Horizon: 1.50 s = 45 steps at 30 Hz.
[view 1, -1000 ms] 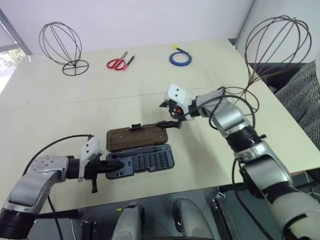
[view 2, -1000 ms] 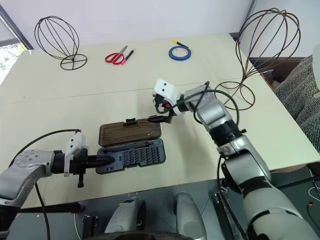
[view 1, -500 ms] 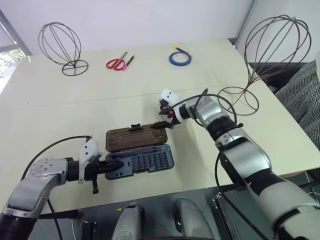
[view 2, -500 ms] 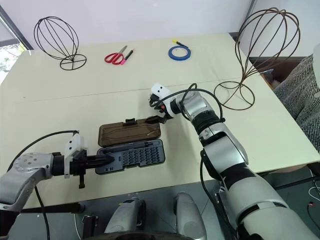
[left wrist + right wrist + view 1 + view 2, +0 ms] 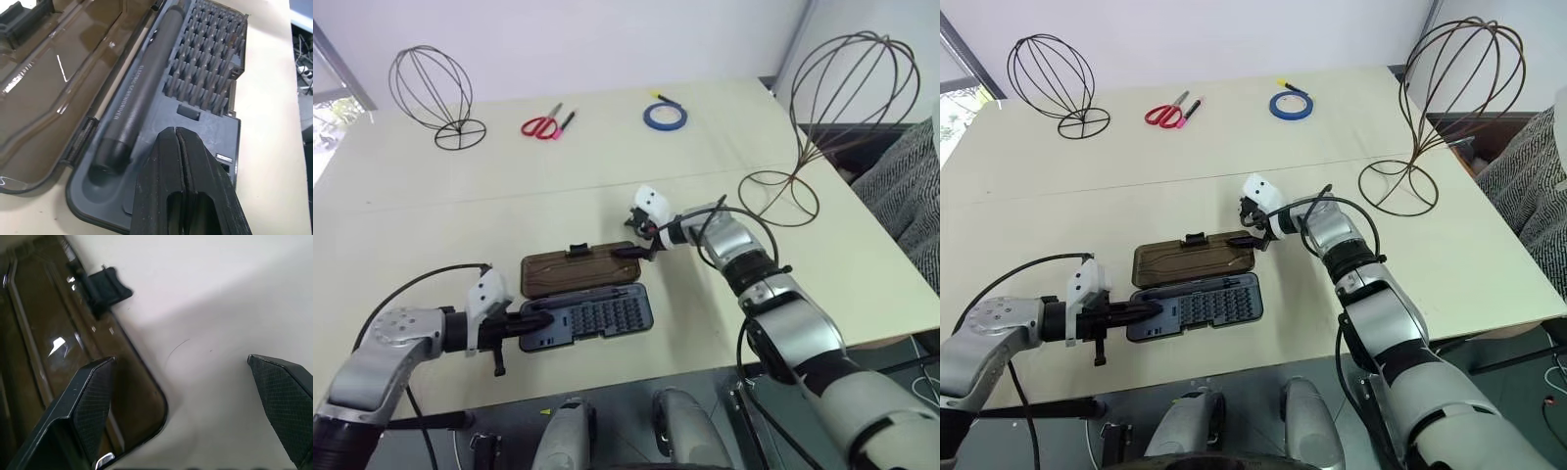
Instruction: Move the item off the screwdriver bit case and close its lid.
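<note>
The right gripper [image 5: 1255, 238] has its two black fingers wide apart, and it sits at the right end of the lid [image 5: 1193, 258], one finger [image 5: 93, 396] over the lid's corner and the other over the bare table [image 5: 1087, 186]. It holds nothing. The left gripper [image 5: 1144, 311] has its fingers pressed together, with nothing between them, and its tip rests on the left end of the screwdriver bit case [image 5: 1197, 304].

The risk, as I judge it, is at the lid. The smoky-brown panel is thin, smooth and glossy, so a finger that pushes under its corner can slip off, or it can push the whole case along the table instead of turning the hinge. The left gripper seems to be there to pin the case, but its contact is small and the dark blue-grey plastic is also smooth. If the lid comes down while that tip is inside the tray, it will be caught and the small black latch [image 5: 103, 287] cannot close.

The case is flat and rectangular, with rows of small bits and a round dark handle [image 5: 134, 105] in a groove. The item [image 5: 1447, 93], a bronze wire cage on a thin stem with a ring base, stands already off the case, far to the right on the table.
</note>
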Available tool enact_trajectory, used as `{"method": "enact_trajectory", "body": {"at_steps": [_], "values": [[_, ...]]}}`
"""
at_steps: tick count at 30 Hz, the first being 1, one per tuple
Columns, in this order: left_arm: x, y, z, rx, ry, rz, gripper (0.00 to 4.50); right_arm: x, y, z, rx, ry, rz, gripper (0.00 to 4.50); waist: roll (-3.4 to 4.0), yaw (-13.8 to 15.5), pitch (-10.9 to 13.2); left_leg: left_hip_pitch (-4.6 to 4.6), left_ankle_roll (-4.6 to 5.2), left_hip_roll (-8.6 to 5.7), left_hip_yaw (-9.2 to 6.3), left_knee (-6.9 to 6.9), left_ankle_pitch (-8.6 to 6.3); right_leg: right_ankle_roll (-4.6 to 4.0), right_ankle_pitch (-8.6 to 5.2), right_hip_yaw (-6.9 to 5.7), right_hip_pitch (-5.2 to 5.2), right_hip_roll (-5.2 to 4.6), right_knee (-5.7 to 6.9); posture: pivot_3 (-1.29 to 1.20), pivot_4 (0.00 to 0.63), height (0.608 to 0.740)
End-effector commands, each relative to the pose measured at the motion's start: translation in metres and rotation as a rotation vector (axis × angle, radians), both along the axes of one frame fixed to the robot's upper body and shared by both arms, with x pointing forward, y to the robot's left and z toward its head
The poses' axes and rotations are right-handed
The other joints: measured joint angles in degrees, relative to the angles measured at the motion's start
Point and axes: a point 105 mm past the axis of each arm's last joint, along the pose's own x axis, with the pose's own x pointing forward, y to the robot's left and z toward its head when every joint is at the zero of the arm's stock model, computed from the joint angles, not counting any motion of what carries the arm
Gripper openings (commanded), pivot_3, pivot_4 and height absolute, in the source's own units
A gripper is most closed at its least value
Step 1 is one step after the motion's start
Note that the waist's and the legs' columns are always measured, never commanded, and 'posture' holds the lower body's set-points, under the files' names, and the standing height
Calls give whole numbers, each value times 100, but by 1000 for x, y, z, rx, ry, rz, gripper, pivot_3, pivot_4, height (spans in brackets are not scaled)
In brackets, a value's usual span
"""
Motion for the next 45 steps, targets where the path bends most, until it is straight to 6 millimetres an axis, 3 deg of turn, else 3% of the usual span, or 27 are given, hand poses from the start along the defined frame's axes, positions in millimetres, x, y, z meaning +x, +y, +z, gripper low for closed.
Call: {"method": "enact_trajectory", "body": {"at_steps": [1,2,5,12,21,28,35,45], "values": [[2,6,-3,31,6,28,19,-5,1,-5,-35,-35,25,4500,0,-1,0,4,0,1,0,-2,0,-3,-2,0,2,1,1,0,150,740],[3,7,-3,32,4,28,19,-6,2,-6,-34,-52,32,4500,0,-1,0,4,0,1,0,-3,0,-4,-2,0,2,2,1,0,150,740],[5,8,-2,38,-1,28,0,-10,2,-11,-51,-90,45,3614,-1,0,-1,8,0,2,-1,-5,0,-7,-4,-1,3,5,3,0,150,740],[7,9,-3,41,-9,28,0,-13,-2,-19,-68,-56,31,96,-12,3,-9,15,0,3,-2,-4,0,-9,-5,-2,9,6,7,0,150,740],[11,10,-2,39,-26,39,0,-19,-2,-20,-97,-56,87,39,-13,-7,-11,24,0,10,-8,-8,0,-34,-20,-8,17,15,10,0,150,740],[13,8,0,33,-38,44,0,-19,5,1,-149,-287,210,39,-13,-2,-10,21,0,9,-8,-9,0,-34,-21,-8,15,14,9,0,150,740],[33,4,23,-44,-98,105,0,-25,14,40,-126,-544,296,39,-12,-5,-2,10,0,9,-8,-8,0,-24,-15,-8,2,14,10,0,150,740],[46,-5,47,-145,-108,122,0,-41,18,53,-114,-636,363,39,-15,9,2,8,0,9,-12,-9,0,-23,-15,-8,1,12,8,0,150,740]]}}
